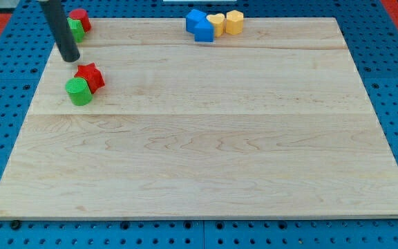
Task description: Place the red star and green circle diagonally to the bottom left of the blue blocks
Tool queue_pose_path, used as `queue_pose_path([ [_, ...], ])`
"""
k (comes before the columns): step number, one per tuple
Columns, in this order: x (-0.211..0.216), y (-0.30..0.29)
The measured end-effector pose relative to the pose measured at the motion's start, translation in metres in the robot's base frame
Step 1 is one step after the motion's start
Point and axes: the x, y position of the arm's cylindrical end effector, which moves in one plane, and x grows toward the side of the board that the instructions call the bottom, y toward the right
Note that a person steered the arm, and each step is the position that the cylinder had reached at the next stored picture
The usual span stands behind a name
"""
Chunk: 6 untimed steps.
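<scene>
The red star [90, 75] lies at the view's left on the wooden board [206, 138], touching the green circle [79, 90] just below and left of it. Two blue blocks [199, 25] sit together at the view's top centre. My tip [69, 58] is on the board just above and left of the red star, a short gap away. The rod rises from it to the view's top edge.
A yellow heart [215, 23] and a yellow hexagon-like block [234, 21] sit right of the blue blocks. A red block [81, 19] and a green block [74, 30] sit at the top left corner, partly behind the rod.
</scene>
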Motion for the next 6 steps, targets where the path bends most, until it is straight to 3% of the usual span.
queue_pose_path([
  [3,0.114,0.000],
  [4,0.131,0.004],
  [6,0.105,0.026],
])
